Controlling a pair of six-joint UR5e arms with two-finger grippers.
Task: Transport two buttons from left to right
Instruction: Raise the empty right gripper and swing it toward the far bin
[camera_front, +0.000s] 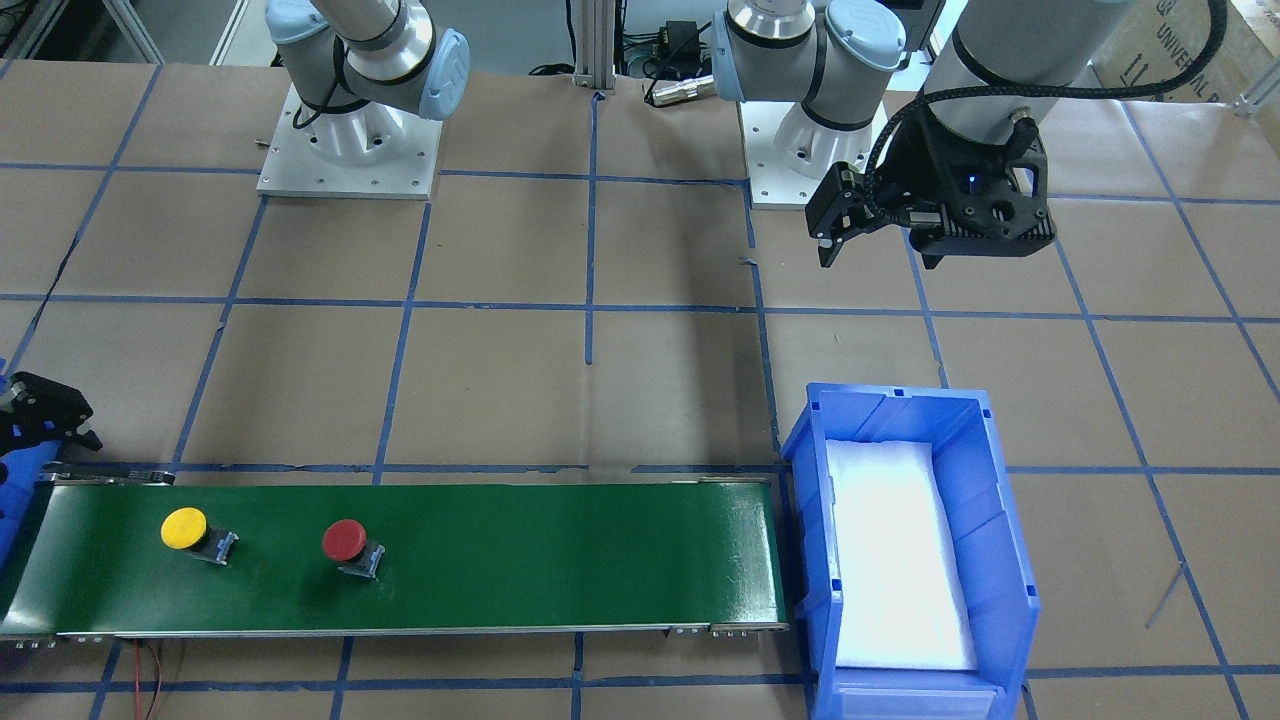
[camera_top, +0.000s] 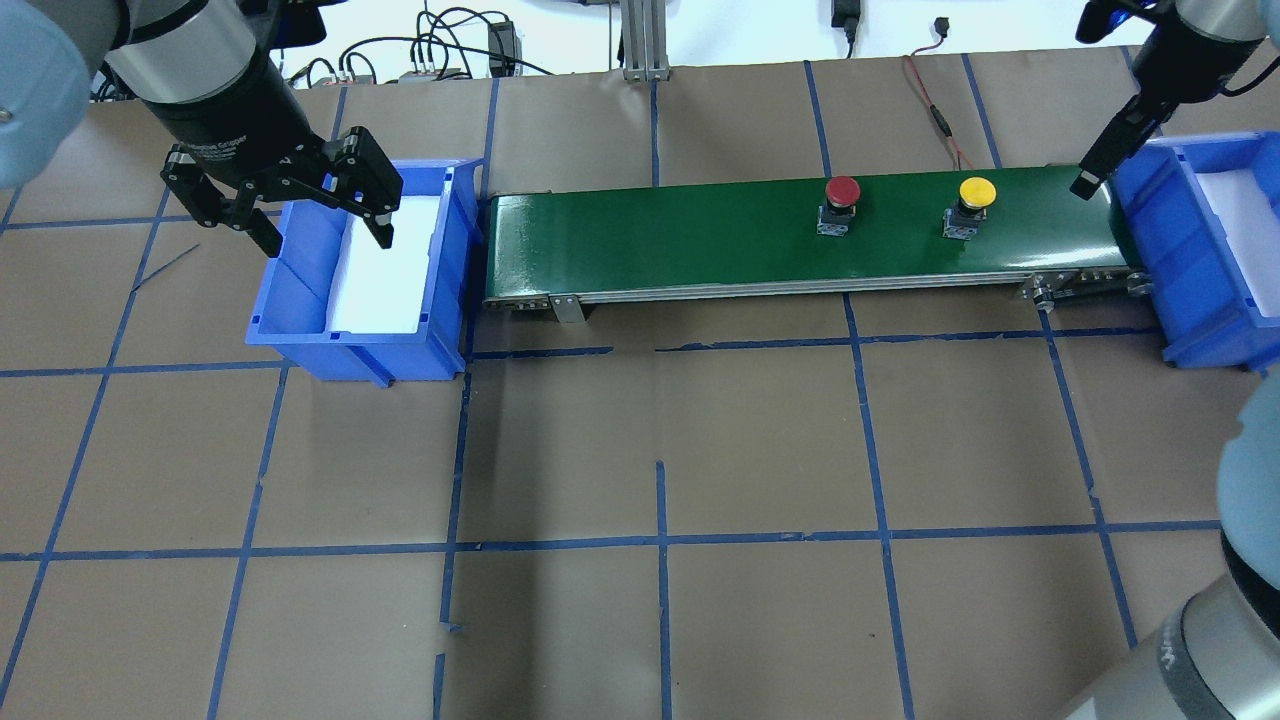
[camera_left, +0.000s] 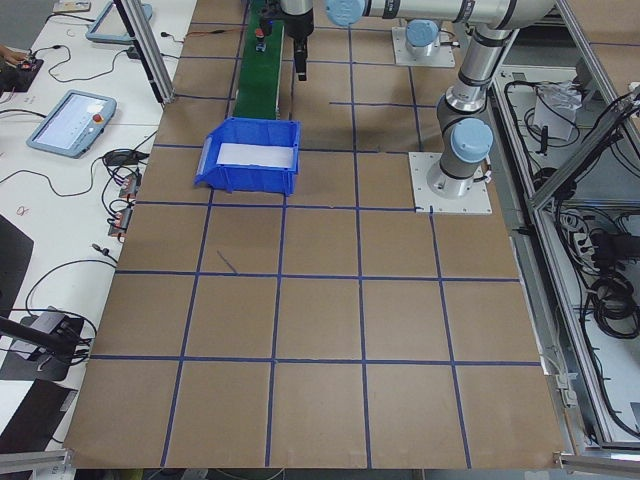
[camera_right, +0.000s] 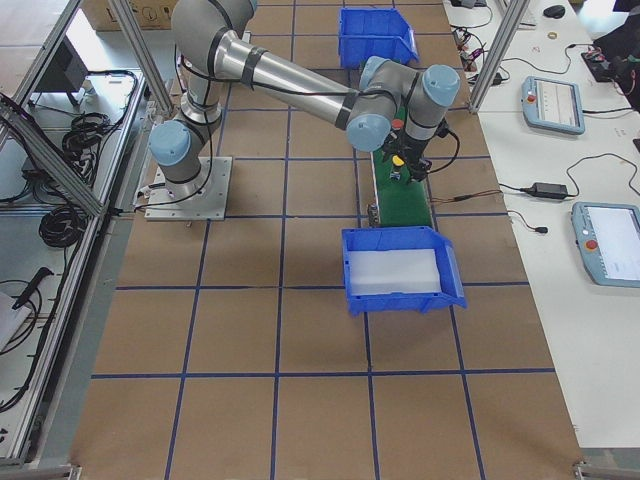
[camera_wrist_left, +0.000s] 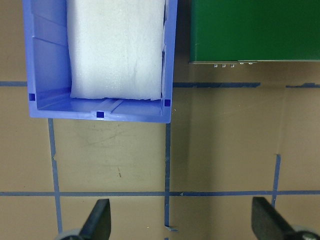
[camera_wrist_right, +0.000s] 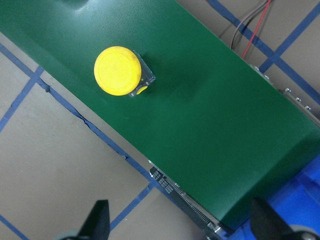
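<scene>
The yellow button (camera_front: 184, 528) and the red button (camera_front: 344, 540) stand upright on the green conveyor belt (camera_front: 560, 560). In the overhead view the yellow button (camera_top: 977, 191) is near the belt's right end and the red button (camera_top: 842, 190) is to its left. My right gripper (camera_top: 1085, 185) hovers open over the belt's right end, just right of the yellow button (camera_wrist_right: 118, 71), and holds nothing. My left gripper (camera_top: 325, 232) hangs open and empty above the near side of the left blue bin (camera_top: 300, 330).
The left blue bin (camera_front: 810, 480) has a white foam pad inside and butts against the belt's left end. A second blue bin (camera_top: 1160, 230) with foam stands at the belt's right end. Red and black wires (camera_top: 935, 110) run behind the belt.
</scene>
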